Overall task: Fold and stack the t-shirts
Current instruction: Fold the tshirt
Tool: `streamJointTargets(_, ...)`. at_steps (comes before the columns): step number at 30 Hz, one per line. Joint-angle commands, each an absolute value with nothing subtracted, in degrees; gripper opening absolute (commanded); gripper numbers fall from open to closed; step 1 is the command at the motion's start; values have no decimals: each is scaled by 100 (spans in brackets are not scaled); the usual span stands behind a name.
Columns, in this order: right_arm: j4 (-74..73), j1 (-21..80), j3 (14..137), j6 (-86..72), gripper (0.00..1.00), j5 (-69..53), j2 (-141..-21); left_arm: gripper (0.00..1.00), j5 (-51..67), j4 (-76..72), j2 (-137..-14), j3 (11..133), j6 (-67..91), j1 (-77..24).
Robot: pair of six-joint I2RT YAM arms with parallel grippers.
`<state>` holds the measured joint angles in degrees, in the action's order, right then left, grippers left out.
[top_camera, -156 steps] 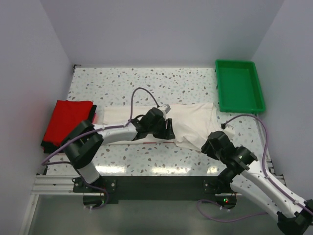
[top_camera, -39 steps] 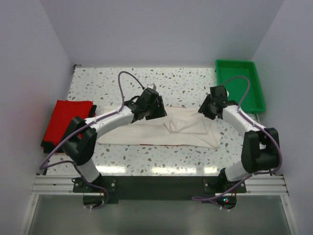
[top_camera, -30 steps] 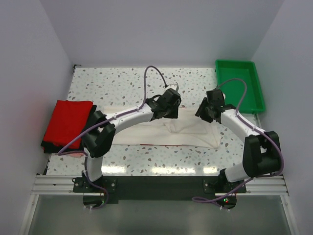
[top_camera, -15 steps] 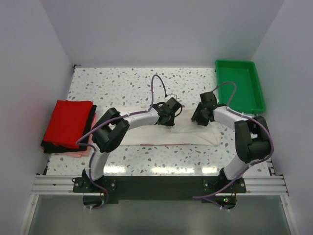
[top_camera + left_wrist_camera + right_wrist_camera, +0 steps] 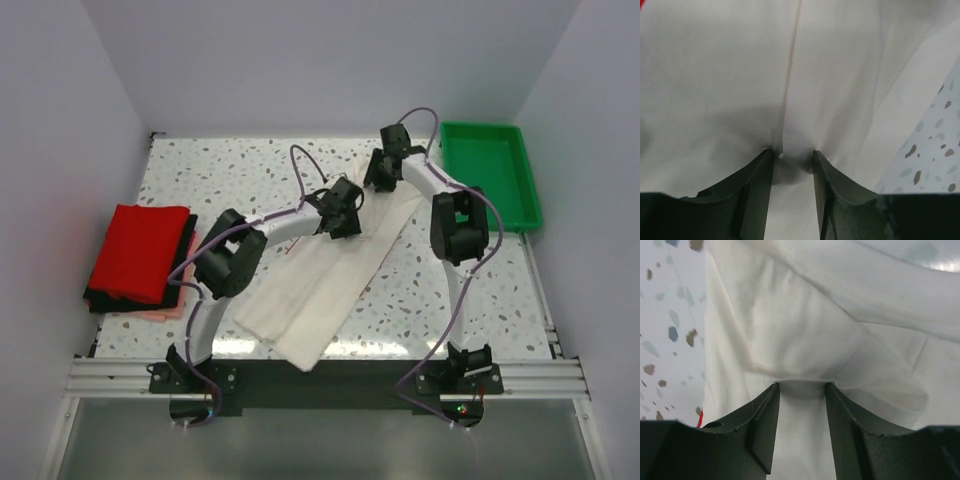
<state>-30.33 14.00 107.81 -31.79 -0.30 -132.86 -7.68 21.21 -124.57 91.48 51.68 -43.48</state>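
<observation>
The cream-white t-shirt lies as a long folded strip, running diagonally from the far middle of the table to its front edge. My left gripper is part open around a pinch of its cloth near the far end; the left wrist view shows the cloth bunched between the fingers of that gripper. My right gripper is part open at the shirt's far corner; its wrist view shows the fingers apart on the cloth. A plain red t-shirt lies folded on darker ones at the left.
A green plastic tray stands at the far right, close to the right arm. The folded stack sits against the left wall. The near end of the cream shirt reaches the table's front edge. White walls enclose the speckled table.
Both grippers have moved toward the far side with the cream shirt. The shirt has swung from lying across the table to a diagonal, its near end now at the front edge.
</observation>
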Motion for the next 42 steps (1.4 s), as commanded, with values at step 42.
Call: streamJointTargets(42,-3735,2285,11619,-1784,67,923,-13983,31,-1160,1644,-9457,5301,4763,-4913)
